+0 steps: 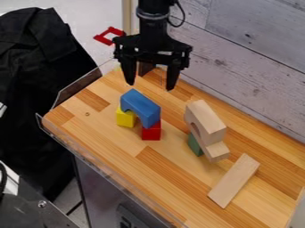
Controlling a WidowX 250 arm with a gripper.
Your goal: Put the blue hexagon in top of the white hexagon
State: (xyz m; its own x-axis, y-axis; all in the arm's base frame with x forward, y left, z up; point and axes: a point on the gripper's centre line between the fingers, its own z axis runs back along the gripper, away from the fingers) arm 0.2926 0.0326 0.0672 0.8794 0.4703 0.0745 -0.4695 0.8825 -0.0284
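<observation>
Counted on the table: one blue arched block, one yellow block, one red block, one green block; plain wood, one arched block, one lower piece, seemingly a plank, one flat plank. Blue arched block: uniformly coloured, bridged across yellow and red. Tool: suspended above table, fingers spread apart.
</observation>
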